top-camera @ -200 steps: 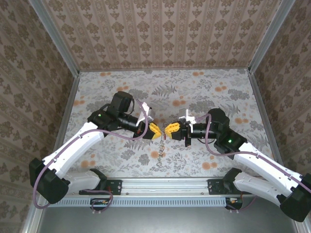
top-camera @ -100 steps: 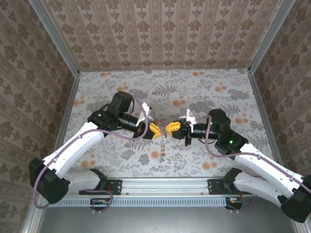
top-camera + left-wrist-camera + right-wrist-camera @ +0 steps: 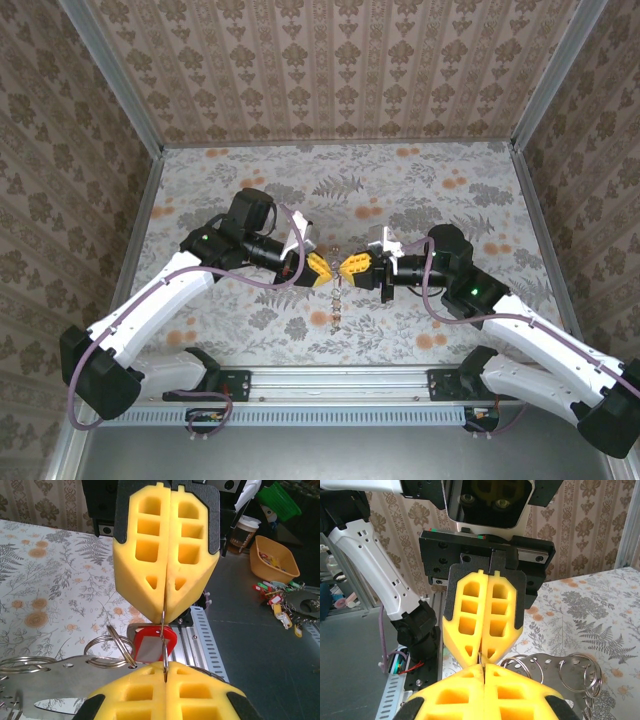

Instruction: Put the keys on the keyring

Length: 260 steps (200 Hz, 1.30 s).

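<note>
Keyring [image 3: 163, 642] stays pinched between the clenched left gripper [image 3: 322, 270] and right gripper [image 3: 351, 266] over the desk [image 3: 450, 190] middle, barely shifted. Guessing the keys [image 3: 150, 644] aren't threaded yet.

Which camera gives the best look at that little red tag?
The left wrist view: the red tag hangs close and sharp behind the meeting yellow fingers. From above, the dangling bunch is too small to pick it out; the right wrist camera catches wire rings instead.

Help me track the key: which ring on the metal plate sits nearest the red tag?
The split ring right beside the red tag; the other ring lies at the plate's far end.
</note>
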Available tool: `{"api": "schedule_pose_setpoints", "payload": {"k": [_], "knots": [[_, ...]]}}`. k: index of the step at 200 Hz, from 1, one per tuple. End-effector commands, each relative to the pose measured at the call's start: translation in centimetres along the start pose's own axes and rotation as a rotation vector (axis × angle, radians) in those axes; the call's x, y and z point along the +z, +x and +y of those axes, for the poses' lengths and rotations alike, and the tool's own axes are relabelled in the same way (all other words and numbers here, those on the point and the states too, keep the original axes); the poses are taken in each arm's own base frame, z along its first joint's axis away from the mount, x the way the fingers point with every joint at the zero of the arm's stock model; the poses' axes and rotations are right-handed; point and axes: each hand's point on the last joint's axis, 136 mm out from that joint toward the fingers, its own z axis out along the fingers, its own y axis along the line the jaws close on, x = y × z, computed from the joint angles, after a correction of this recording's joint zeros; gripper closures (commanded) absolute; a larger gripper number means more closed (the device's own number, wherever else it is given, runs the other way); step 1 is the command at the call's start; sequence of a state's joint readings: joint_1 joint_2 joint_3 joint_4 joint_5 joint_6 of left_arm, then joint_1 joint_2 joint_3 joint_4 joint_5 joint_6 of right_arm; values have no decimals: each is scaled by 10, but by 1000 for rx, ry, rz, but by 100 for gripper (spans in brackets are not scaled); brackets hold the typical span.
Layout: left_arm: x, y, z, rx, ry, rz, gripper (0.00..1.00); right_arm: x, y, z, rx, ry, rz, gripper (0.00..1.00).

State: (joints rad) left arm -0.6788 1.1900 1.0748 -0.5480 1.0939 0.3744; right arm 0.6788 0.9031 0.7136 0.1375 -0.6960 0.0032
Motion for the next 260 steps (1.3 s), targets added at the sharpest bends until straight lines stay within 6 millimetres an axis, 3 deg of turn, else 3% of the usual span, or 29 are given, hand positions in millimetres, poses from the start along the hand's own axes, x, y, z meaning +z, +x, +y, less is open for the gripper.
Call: {"api": "schedule_pose_setpoints", "payload": {"k": [1, 109, 260], "knots": [[-3, -7, -7, 44, 5, -4, 100, -5, -18, 7, -23, -12, -32, 100], [-4, -8, -8, 55, 0, -2, 100, 0, -14, 3, -6, -11, -14, 100], [-4, -5, -4, 59, -32, 17, 100, -2, -16, 13, -1, -49, -16, 100]]}}
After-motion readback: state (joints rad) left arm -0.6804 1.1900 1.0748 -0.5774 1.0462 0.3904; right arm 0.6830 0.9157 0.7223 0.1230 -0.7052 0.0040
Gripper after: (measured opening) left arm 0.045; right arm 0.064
